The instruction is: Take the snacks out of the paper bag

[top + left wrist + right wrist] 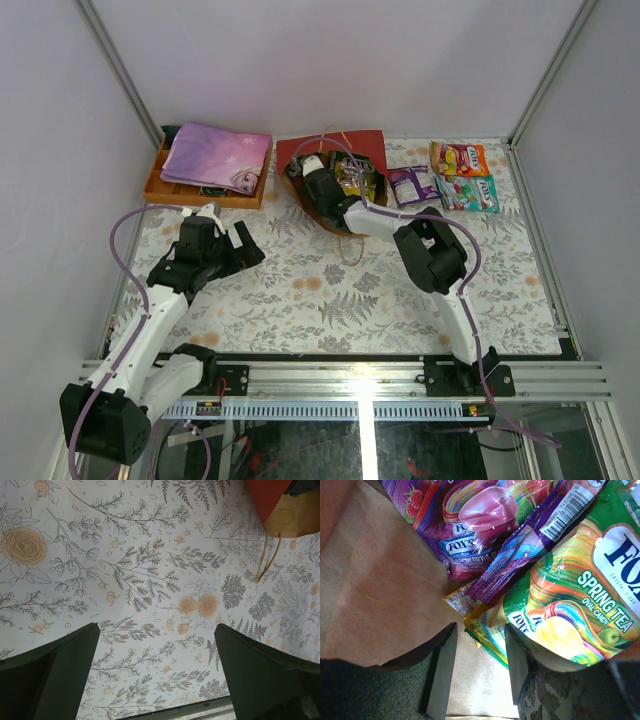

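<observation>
Three snacks (459,160) are out, more sit in the paper bag (368,142), right gripper (480,630) half-open beside a green packet (580,605), left gripper (156,627) spread wide.

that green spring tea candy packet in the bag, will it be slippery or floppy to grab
The green Spring Tea packet looks glossy, with glare on its film, so it may slip in a light pinch. Its creased, curling edge suggests it's floppy and would sag or fold rather than stay flat.
</observation>
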### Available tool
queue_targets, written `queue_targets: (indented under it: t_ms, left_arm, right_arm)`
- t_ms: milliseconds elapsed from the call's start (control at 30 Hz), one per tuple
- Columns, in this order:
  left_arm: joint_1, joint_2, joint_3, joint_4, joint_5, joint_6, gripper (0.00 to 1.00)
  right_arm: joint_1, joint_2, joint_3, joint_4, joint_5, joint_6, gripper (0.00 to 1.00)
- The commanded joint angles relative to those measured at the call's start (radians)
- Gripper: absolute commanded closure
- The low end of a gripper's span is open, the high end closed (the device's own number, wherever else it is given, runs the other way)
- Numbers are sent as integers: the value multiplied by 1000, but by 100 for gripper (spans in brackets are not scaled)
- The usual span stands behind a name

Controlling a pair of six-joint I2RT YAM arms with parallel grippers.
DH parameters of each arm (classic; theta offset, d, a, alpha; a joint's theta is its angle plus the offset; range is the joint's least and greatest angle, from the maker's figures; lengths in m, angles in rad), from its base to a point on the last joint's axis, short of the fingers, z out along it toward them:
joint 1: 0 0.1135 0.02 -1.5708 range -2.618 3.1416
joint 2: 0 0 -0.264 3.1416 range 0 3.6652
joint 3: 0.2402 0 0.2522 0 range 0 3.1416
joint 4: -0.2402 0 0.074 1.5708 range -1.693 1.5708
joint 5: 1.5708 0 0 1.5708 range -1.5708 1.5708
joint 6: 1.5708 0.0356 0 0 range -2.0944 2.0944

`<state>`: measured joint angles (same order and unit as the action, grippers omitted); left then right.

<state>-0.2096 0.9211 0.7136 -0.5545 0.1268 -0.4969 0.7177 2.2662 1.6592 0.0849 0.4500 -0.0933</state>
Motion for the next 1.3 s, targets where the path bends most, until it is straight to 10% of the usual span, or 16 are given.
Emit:
queue_targets:
  t_ms: [0, 733, 1000, 1267]
  left_arm:
    - [2, 3, 10, 27, 3, 14, 0]
    - [1, 16, 11, 28, 10, 15, 0]
    - [1, 18, 12, 27, 9, 15, 0]
    - [2, 18, 11, 25, 7, 15, 0]
  right_arm:
    - [5, 25, 16, -24, -10, 13, 50]
    - [6, 125, 121, -125, 69, -21, 50]
    - [6, 122, 124, -140, 58, -25, 97]
    - [6, 21, 36, -81, -58, 21, 100]
